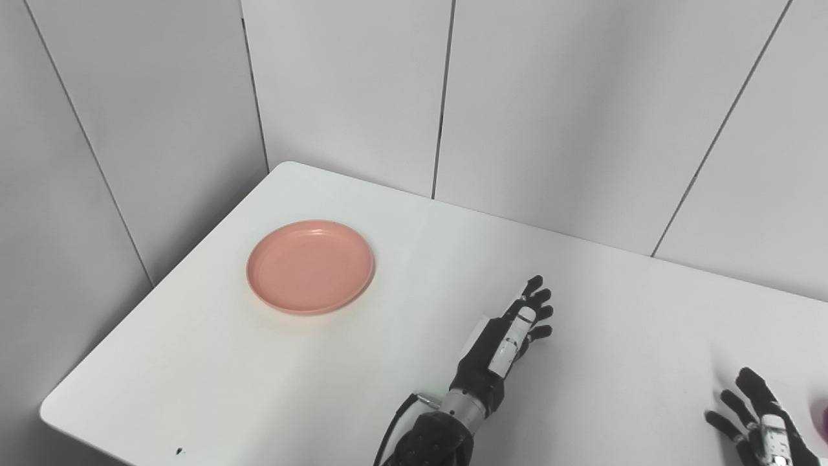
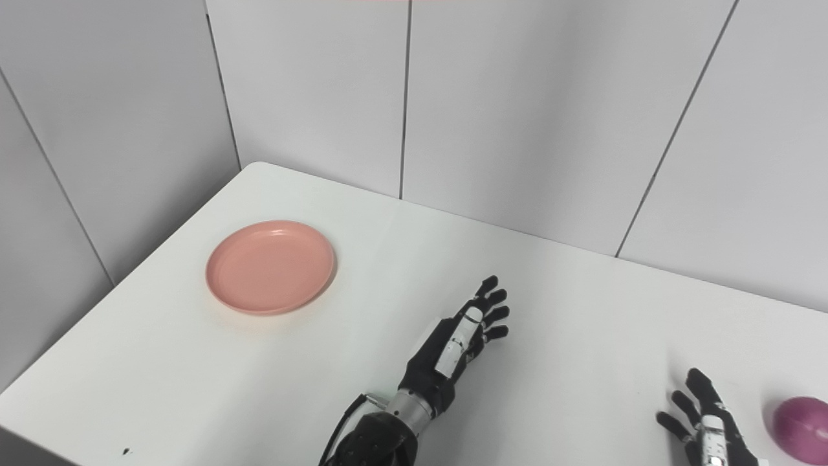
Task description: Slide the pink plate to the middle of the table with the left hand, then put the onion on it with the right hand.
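Progress: nothing done | round pink plastic plate (image 1: 310,266) unmoved at bench (image 1: 194,362) left | purple onion (image 2: 801,428) unlifted | left hand (image 1: 508,340) fingers spread, empty | right hand (image 2: 708,427) likewise

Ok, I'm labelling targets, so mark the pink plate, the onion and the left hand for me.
pink plate (image 1: 310,266), left eye view, centre of its flat base.
onion (image 2: 802,428), right eye view, middle of its purple skin.
left hand (image 2: 456,343), right eye view, back of the hand.

The onion (image 2: 804,429) and right hand (image 2: 708,427) are cut off by the frame edge.
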### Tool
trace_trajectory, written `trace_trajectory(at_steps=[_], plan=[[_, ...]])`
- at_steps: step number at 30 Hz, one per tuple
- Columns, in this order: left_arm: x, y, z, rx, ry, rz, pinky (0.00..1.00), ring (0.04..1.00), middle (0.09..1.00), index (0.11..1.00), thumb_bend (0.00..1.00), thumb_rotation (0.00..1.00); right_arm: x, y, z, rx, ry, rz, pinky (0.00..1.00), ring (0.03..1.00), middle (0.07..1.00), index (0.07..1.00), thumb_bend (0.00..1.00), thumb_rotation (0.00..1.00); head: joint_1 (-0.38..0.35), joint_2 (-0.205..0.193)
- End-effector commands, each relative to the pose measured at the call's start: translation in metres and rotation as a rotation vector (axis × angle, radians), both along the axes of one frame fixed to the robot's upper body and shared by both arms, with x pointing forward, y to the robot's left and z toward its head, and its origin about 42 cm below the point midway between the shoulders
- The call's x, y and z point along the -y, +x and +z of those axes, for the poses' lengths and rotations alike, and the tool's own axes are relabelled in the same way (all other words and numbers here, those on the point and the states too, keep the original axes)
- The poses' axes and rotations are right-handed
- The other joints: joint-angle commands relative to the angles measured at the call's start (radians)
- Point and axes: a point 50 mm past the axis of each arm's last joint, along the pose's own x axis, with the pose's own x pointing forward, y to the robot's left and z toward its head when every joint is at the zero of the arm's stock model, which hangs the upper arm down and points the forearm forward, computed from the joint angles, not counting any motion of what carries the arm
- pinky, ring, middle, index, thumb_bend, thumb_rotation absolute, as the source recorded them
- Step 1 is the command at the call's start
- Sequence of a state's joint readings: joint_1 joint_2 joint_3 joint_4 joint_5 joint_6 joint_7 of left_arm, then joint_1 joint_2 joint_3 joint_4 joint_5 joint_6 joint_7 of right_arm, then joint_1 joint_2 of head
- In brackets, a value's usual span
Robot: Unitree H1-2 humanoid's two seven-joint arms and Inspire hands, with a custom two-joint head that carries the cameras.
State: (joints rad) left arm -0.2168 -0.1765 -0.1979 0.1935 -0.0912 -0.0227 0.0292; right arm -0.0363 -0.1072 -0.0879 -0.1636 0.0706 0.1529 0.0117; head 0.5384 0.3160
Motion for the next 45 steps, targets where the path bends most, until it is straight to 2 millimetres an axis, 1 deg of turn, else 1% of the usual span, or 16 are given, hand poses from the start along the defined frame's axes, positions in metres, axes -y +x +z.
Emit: trace_trajectory(at_steps=[1, 2, 5, 12, 19, 20, 21, 22, 26, 29, 35, 36, 37, 41, 44, 45], plan=[[0.037, -0.008, -0.004, -0.093, -0.072, -0.017, 0.90, 0.944, 0.972, 0.965, 0.43, 1.00, -0.004, 0.002, 0.010, 0.048, 0.004, 0.028, 0.61, 0.840, 0.882, 0.841, 0.45, 0.90, 0.002, -0.001], [0.037, -0.008, -0.004, -0.092, -0.072, -0.017, 0.90, 0.944, 0.972, 0.965, 0.43, 1.00, -0.004, 0.002, 0.009, 0.051, 0.005, 0.031, 0.61, 0.839, 0.881, 0.841, 0.45, 0.90, 0.002, -0.001], [0.035, -0.007, -0.003, -0.089, -0.080, -0.015, 0.91, 0.951, 0.977, 0.972, 0.44, 1.00, -0.005, 0.003, 0.009, 0.054, 0.012, 0.029, 0.54, 0.810, 0.862, 0.819, 0.46, 0.88, 0.005, -0.003], [0.026, -0.002, 0.004, -0.064, -0.069, 0.014, 0.90, 0.950, 0.969, 0.970, 0.44, 1.00, -0.006, 0.004, 0.007, 0.051, 0.006, 0.033, 0.44, 0.786, 0.845, 0.795, 0.57, 0.87, 0.003, -0.010], [0.017, 0.001, 0.020, -0.009, -0.092, 0.029, 0.92, 0.956, 0.970, 0.965, 0.46, 1.00, -0.008, 0.005, 0.006, 0.049, 0.019, 0.034, 0.36, 0.772, 0.831, 0.776, 0.64, 0.85, 0.003, -0.014], [0.015, 0.002, 0.024, 0.007, -0.089, 0.034, 0.92, 0.953, 0.966, 0.961, 0.46, 1.00, -0.008, 0.005, 0.006, 0.049, 0.020, 0.035, 0.35, 0.775, 0.836, 0.779, 0.68, 0.85, 0.003, -0.017], [0.013, 0.003, 0.027, 0.018, -0.087, 0.038, 0.92, 0.952, 0.965, 0.960, 0.46, 1.00, -0.009, 0.005, 0.006, 0.049, 0.020, 0.036, 0.35, 0.776, 0.836, 0.780, 0.68, 0.85, 0.003, -0.017], [0.011, 0.003, 0.031, 0.029, -0.080, 0.041, 0.92, 0.951, 0.962, 0.958, 0.46, 1.00, -0.009, 0.005, 0.007, 0.048, 0.022, 0.038, 0.35, 0.781, 0.842, 0.783, 0.72, 0.85, 0.002, -0.018], [0.003, 0.009, 0.044, 0.072, -0.058, 0.048, 0.91, 0.945, 0.960, 0.953, 0.47, 1.00, -0.009, 0.006, 0.006, 0.048, 0.033, 0.040, 0.35, 0.781, 0.842, 0.780, 0.76, 0.84, 0.003, -0.020], [-0.004, 0.012, 0.056, 0.105, -0.049, 0.051, 0.93, 0.945, 0.963, 0.951, 0.48, 1.00, -0.010, 0.007, 0.006, 0.038, 0.043, 0.034, 0.32, 0.772, 0.833, 0.770, 0.78, 0.83, 0.006, -0.025], [-0.015, 0.019, 0.070, 0.154, -0.061, 0.065, 0.97, 0.955, 0.971, 0.953, 0.51, 1.00, -0.011, 0.007, 0.006, 0.036, 0.048, 0.034, 0.33, 0.776, 0.837, 0.770, 0.80, 0.82, 0.007, -0.035], [-0.016, 0.020, 0.073, 0.163, -0.064, 0.073, 0.93, 0.945, 0.964, 0.946, 0.49, 1.00, -0.012, 0.008, 0.006, 0.036, 0.046, 0.033, 0.30, 0.781, 0.837, 0.769, 0.80, 0.82, 0.007, -0.035], [-0.019, 0.021, 0.076, 0.176, -0.064, 0.078, 0.91, 0.942, 0.961, 0.944, 0.48, 1.00, -0.012, 0.008, 0.006, 0.035, 0.045, 0.032, 0.28, 0.782, 0.837, 0.768, 0.80, 0.83, 0.007, -0.039], [-0.029, 0.026, 0.083, 0.213, -0.060, 0.097, 0.91, 0.938, 0.960, 0.950, 0.47, 1.00, -0.013, 0.008, 0.005, 0.032, 0.045, 0.032, 0.28, 0.788, 0.842, 0.775, 0.81, 0.83, 0.009, -0.044], [-0.036, 0.029, 0.086, 0.225, -0.052, 0.109, 0.91, 0.938, 0.960, 0.950, 0.48, 1.00, -0.014, 0.008, 0.004, 0.040, 0.046, 0.031, 0.31, 0.793, 0.852, 0.780, 0.79, 0.83, 0.009, -0.047], [-0.038, 0.030, 0.088, 0.227, -0.051, 0.112, 0.92, 0.940, 0.962, 0.953, 0.47, 1.00, -0.014, 0.008, 0.004, 0.040, 0.046, 0.030, 0.34, 0.794, 0.853, 0.779, 0.80, 0.83, 0.010, -0.047]])
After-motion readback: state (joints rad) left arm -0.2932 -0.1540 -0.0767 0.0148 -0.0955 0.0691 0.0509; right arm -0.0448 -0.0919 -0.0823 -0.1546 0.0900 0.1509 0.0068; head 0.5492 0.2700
